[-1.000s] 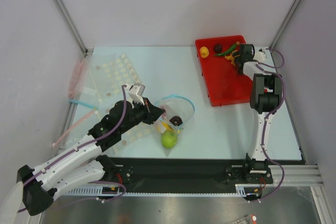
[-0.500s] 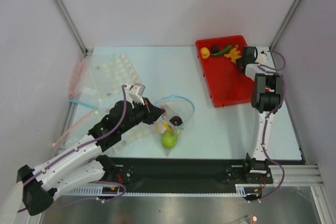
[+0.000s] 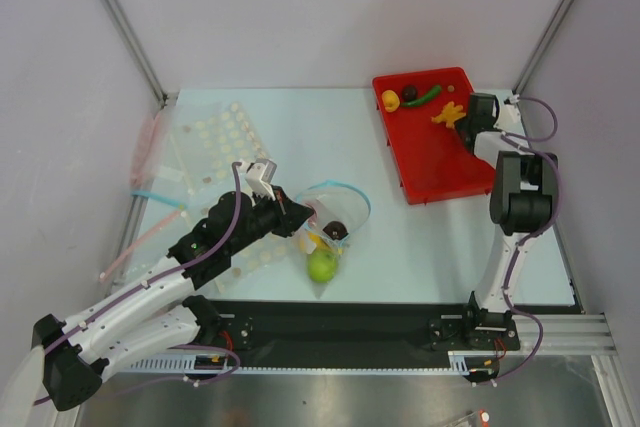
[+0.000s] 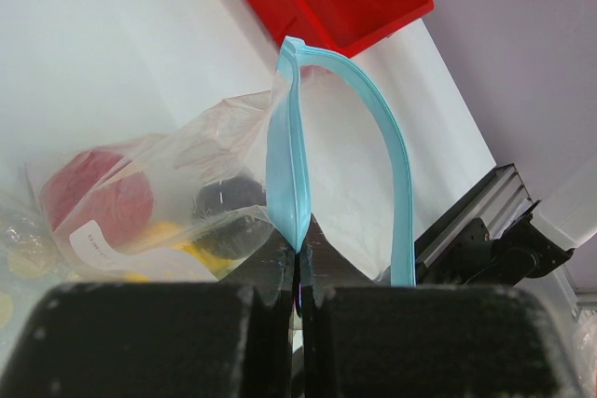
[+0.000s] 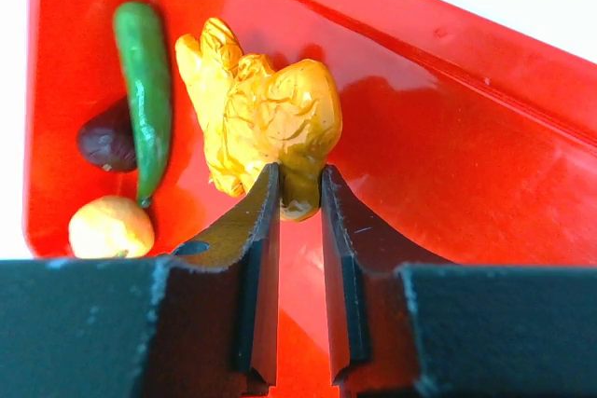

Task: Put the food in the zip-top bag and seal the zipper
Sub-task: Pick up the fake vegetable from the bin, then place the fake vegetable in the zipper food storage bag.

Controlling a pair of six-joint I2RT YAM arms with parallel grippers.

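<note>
Pinching the zipper [image 4: 289, 156] in fully closed jaws, the left gripper [image 4: 298, 253] props the bag [image 4: 187, 165] open, well left of the red tray [image 5: 448, 137]. An apple [image 3: 322, 265], dark ball [image 4: 229, 198] and red piece [image 4: 98, 198] sit inside. In the tray, beside a chili [image 5: 149, 90], the right gripper [image 5: 298, 184] clamps the orange bunch [image 5: 266, 114], apparently for lifting.

One red tray [image 3: 432, 172] at far right holds five food pieces: one orange bunch [image 5: 266, 118], one green chili [image 5: 147, 81], one dark ball [image 5: 104, 142], one yellow ball [image 5: 110, 226], one small tan piece. One zip-top bag [image 4: 215, 146], near centre, shows one green apple [image 3: 322, 266], one red piece [image 4: 98, 200], one yellow piece [image 4: 163, 230], one dark purple piece [image 4: 224, 196]
</note>
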